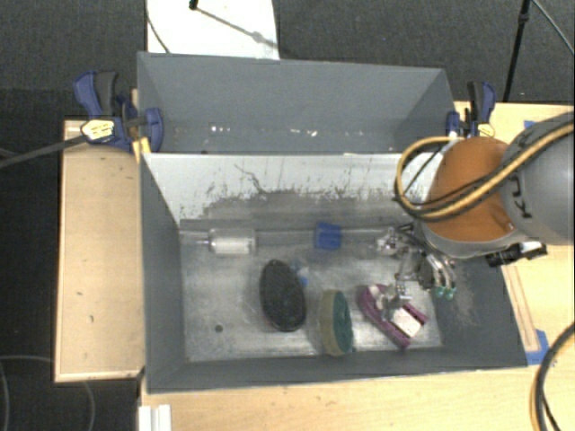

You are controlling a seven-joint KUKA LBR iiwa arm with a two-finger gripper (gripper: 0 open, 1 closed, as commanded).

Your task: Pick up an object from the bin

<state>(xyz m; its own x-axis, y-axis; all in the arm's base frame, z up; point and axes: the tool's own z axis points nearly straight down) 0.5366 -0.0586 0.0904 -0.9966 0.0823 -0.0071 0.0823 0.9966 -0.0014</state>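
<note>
While the pale cylinder (229, 241), black oval lump (282, 296) and small blue block (328, 235) lay well clear, the green disc (337, 322) stood just beside the purple-and-white piece (388, 318) at the right front of the bin (476, 330), with the tool (406, 285) low over that piece. I could not tell how wide the tool was or whether it gripped anything. I feared it might catch only one end, so the piece would twist loose or knock against the disc.
</note>
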